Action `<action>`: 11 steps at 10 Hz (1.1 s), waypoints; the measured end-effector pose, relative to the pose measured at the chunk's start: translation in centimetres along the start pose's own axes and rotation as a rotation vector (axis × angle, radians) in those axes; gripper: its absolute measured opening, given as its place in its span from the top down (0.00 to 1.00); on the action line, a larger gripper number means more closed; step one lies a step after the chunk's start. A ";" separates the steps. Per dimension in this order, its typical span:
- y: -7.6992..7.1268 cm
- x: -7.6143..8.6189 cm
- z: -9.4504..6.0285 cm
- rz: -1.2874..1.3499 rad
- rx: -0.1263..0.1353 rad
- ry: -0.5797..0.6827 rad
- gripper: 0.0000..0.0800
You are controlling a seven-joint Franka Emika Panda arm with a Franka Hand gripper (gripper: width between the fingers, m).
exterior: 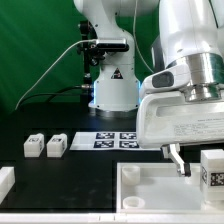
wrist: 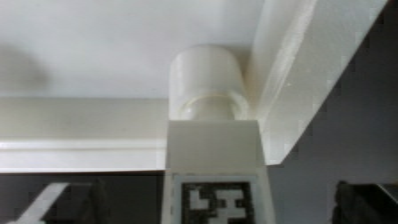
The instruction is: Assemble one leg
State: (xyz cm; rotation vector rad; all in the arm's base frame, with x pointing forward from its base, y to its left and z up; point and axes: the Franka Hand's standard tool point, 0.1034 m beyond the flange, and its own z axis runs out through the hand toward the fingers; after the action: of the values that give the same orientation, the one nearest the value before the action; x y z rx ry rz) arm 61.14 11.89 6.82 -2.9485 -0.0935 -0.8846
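Note:
One leg (exterior: 212, 168) is a white block with a black-and-white tag. It stands upright at the near right corner of the white tray-like part (exterior: 150, 190). In the wrist view the leg (wrist: 217, 195) points its round peg end (wrist: 210, 85) at the tray's corner rim (wrist: 294, 60). My gripper (exterior: 203, 163) straddles this leg. One finger (exterior: 178, 160) shows beside it with a gap. In the wrist view my gripper (wrist: 214, 208) has dark fingers (wrist: 45, 205) on both sides, apart from the leg. The jaws are open.
Two more legs (exterior: 33, 146) (exterior: 56, 146) lie on the black table at the exterior view's left. The marker board (exterior: 115, 140) lies in front of the arm's base. Another white part (exterior: 5, 180) sits at the left edge.

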 end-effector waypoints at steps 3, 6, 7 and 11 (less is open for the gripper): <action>0.0 0.0 0.0 0.000 0.000 0.000 0.19; 0.0 0.0 0.0 0.001 0.001 -0.006 0.19; 0.2 0.6 -0.6 0.005 0.003 -0.021 0.19; -0.3 2.4 -1.2 0.028 0.058 -0.255 0.19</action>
State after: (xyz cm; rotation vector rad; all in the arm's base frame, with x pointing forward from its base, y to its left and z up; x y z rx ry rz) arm 62.45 12.15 9.10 -2.9830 -0.0877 -0.4890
